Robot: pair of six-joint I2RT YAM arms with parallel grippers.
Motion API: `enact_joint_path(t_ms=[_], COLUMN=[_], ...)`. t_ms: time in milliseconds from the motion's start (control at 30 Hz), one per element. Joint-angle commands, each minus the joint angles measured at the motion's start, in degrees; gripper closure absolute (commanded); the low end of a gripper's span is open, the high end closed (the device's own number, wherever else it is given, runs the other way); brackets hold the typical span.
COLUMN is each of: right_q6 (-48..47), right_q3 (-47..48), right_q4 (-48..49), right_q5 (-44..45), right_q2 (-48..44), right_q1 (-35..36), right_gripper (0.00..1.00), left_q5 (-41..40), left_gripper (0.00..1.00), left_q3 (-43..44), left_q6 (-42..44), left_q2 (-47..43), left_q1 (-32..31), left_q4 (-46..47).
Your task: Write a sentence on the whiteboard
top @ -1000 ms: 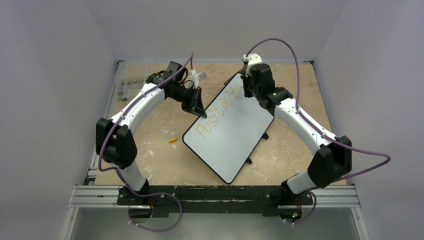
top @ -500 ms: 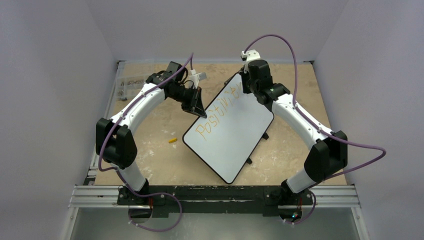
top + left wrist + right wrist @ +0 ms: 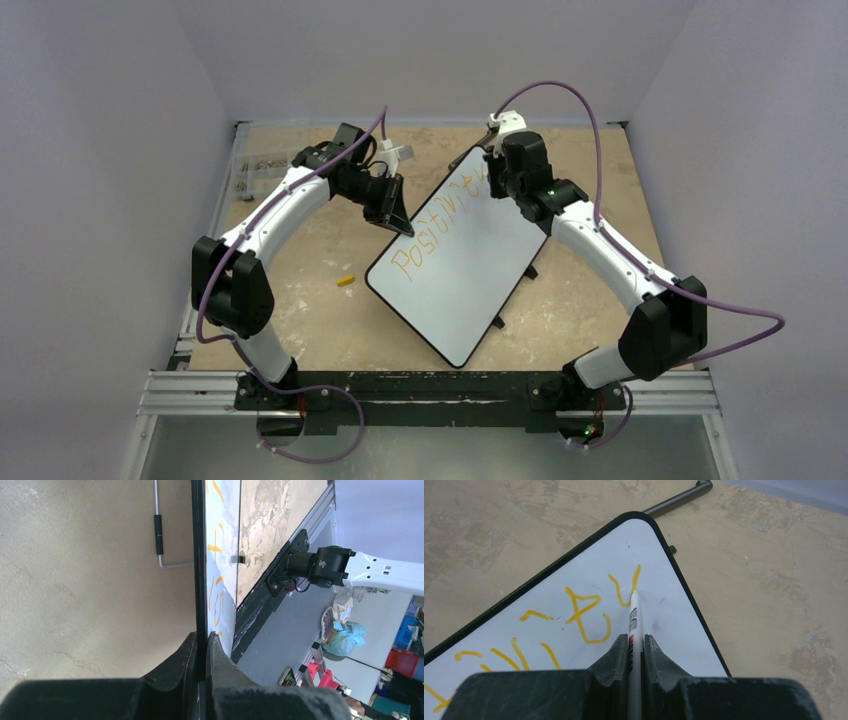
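Your left hand [image 3: 201,639] clamps the board [image 3: 470,280]; right hand [image 3: 635,641] pinches the marker [image 3: 633,616], finishing word one of the sentence [image 3: 425,245], with more to write.

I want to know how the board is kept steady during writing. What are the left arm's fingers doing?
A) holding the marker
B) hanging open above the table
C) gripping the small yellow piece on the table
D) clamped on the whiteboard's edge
D: the left wrist view shows the left fingers shut on the black-framed edge of the whiteboard; the marker sits in the right fingers.
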Motion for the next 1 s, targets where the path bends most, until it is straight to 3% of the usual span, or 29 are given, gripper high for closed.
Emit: enact_joint_path(t_ms=[0, 500, 967], right_q6=[1.9, 3.8, 5.2], right_q3=[-2.7, -9.7, -9.8], right_q4=[-0.1, -1.2, -1.2], right_q5=[-3.1, -2.7, -6.4], right_q2=[-2.0, -7.0, -9.5], right_q1=[0.2, 0.2, 0.3], right_gripper=[1.00, 1.00, 1.00], left_q5=[0.2, 0.5, 0.8], left_gripper=[1.00, 1.00, 1.00], left_q3=[0.3, 0.4, 0.3], left_q6=[2.3, 2.1, 2.0], left_q2=[-2.7, -3.2, -3.3], left_q1=[-1.1, -1.0, -1.2], left_q4=[1.1, 1.3, 1.6])
